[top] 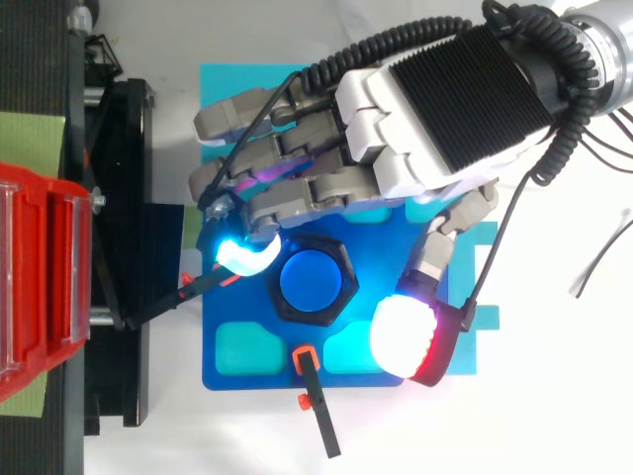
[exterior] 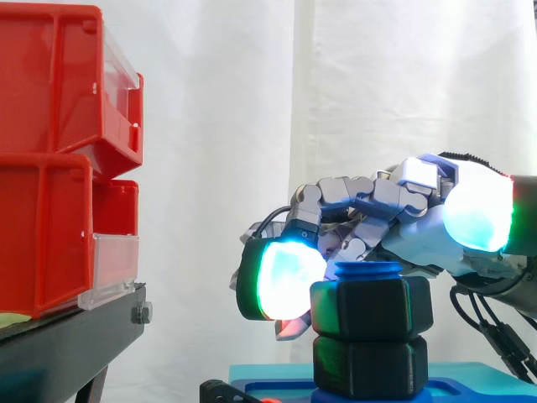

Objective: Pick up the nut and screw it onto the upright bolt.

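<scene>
The nut [exterior: 372,308] is black, thick and hexagonal. It sits already on the bolt [top: 309,280], level and not tilted. The bolt is blue and stands upright. Its round flat top comes out a little above the nut, and from above it fills the nut's hole. Directly under the nut is a second black hexagonal piece [exterior: 369,365] of similar shape, touching it. Both stand on a blue base plate [top: 255,381], near its middle.

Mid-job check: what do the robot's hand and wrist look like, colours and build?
The hand is built of grey and white jointed segments, with a black ribbed plate across its back. Its thick rounded pads glow cyan to white; one has a red-and-black rim. The wrist is silver-grey.
</scene>
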`<state>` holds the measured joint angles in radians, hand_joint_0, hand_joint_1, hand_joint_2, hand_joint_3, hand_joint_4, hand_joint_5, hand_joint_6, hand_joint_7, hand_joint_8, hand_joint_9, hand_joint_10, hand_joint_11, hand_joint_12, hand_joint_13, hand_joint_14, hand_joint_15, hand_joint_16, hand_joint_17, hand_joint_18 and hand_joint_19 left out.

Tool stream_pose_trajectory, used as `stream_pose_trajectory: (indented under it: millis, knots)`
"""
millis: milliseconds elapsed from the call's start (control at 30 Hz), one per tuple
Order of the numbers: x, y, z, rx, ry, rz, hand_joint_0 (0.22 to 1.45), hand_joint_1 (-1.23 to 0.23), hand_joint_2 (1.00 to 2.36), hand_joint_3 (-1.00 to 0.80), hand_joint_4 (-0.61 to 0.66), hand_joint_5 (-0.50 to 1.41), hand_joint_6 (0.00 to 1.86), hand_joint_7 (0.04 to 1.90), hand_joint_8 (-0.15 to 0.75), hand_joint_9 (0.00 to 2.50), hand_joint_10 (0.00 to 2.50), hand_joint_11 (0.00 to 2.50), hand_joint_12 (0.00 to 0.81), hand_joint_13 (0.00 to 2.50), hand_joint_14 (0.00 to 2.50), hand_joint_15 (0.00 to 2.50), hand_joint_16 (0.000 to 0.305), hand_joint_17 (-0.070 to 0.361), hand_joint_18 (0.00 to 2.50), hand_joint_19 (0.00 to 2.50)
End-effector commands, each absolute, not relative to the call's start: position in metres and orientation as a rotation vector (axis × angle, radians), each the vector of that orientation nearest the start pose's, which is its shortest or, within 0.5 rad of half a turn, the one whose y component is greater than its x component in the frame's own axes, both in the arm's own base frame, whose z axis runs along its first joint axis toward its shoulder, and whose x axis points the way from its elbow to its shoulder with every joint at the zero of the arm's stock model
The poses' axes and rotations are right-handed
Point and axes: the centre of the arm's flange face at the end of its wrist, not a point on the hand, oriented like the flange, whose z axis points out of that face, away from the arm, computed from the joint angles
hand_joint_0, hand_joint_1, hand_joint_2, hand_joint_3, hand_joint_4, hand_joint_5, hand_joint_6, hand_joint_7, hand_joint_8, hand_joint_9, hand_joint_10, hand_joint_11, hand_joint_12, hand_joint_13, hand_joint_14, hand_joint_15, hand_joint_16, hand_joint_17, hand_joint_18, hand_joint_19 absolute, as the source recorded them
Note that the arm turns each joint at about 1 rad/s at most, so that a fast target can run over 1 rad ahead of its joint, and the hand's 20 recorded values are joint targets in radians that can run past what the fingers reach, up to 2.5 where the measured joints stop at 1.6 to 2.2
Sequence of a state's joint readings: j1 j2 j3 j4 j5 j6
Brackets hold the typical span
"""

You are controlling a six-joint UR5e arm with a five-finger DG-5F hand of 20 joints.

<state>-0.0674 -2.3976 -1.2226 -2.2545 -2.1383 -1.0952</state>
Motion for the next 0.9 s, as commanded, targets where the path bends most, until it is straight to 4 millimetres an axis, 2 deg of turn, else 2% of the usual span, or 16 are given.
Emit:
stream_pose_trajectory:
  millis: [0, 300, 533, 867]
  knots:
    - [0.77, -0.132, 0.212, -0.186, 1.242, 0.683, 0.44, -0.17, 1.0, -0.5, 0.31, 0.0, 0.5, 1.25, 0.318, 1.02, 0.0, 0.0, 0.334, 0.61, 0.0, 0.0, 0.035, 0.08, 0.28, 0.0]
    - [0.77, -0.133, 0.212, -0.185, 1.242, 0.682, 0.45, -0.18, 1.0, -0.5, 0.24, 0.03, 0.51, 1.45, 0.316, 1.1, 0.0, 0.02, 0.319, 0.67, 0.0, 0.0, 0.032, 0.073, 0.34, 0.0]
    - [0.769, -0.14, 0.212, -0.182, 1.239, 0.674, 0.46, -0.18, 1.0, -0.5, 0.19, 0.03, 0.61, 1.26, 0.31, 1.23, 0.0, 0.03, 0.294, 0.75, 0.0, 0.0, 0.028, 0.064, 0.44, 0.0]
    - [0.768, -0.148, 0.214, -0.182, 1.231, 0.664, 0.47, -0.2, 1.0, -0.5, 0.15, 0.04, 0.66, 1.19, 0.286, 1.39, 0.0, 0.06, 0.257, 0.88, 0.0, 0.01, 0.024, 0.054, 0.58, 0.0]
